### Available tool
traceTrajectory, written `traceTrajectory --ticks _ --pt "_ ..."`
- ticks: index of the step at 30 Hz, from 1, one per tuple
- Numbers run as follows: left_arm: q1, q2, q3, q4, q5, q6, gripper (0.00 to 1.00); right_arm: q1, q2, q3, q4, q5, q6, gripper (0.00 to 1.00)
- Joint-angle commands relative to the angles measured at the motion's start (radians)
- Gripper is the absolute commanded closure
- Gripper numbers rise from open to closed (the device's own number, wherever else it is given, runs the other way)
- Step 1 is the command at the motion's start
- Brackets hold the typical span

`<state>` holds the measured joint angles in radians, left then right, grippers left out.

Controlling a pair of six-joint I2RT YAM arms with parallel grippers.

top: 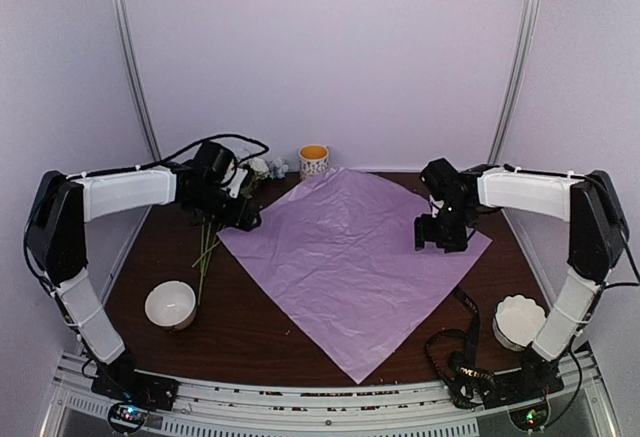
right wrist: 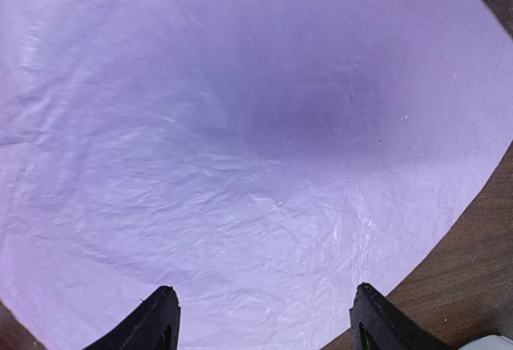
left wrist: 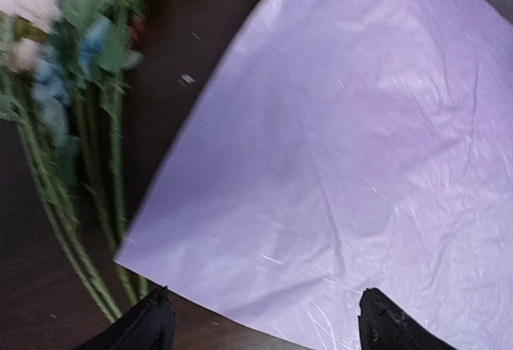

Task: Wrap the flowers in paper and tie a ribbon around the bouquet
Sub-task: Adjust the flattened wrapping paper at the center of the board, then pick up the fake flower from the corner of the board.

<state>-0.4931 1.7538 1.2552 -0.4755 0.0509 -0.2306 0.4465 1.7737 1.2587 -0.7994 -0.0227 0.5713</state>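
The paper point(top: 350, 252) lies flat on the table as a diamond, lilac face up. The flowers point(top: 205, 247) lie to its left, stems toward me and blooms point(top: 262, 167) at the back. My left gripper point(top: 240, 219) hovers open over the paper's left corner. In the left wrist view the left gripper point(left wrist: 264, 326) is empty, with the flowers point(left wrist: 72, 102) beside the paper point(left wrist: 361, 150). My right gripper point(top: 440, 235) hangs open above the paper's right corner, and the right gripper point(right wrist: 264, 322) holds nothing over the paper point(right wrist: 240, 126). The black ribbon point(top: 465, 362) lies at the front right. No bouquet is in view.
A white bowl point(top: 170, 304) stands at the front left, just beside the flower stems. Another white bowl point(top: 520, 319) sits at the front right by the right arm's base. A cup with a yellow inside point(top: 313, 160) stands at the back, near the paper's far corner.
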Motion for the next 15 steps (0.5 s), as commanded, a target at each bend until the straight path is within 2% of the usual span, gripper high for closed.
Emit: traceTrajectory --ticks 1,6,10,12,15 --pt "0.164 -0.011 0.082 -0.055 -0.055 -0.014 0.20 0.013 -0.191 -0.008 0.022 0.005 0.003 0.25" --pt "0.282 0.055 0.093 -0.048 -0.067 -0.056 0.43 0.015 -0.263 -0.041 0.057 -0.024 0.010 0.25" --pt "0.288 0.120 0.114 -0.041 -0.017 -0.053 0.47 0.020 -0.265 -0.042 0.055 -0.018 0.012 0.25" --pt "0.290 0.158 0.115 -0.038 -0.048 -0.054 0.48 0.022 -0.263 -0.043 0.050 -0.020 0.014 0.26" --pt "0.300 0.216 0.123 -0.038 -0.036 -0.067 0.57 0.029 -0.263 -0.049 0.052 -0.020 0.011 0.26"
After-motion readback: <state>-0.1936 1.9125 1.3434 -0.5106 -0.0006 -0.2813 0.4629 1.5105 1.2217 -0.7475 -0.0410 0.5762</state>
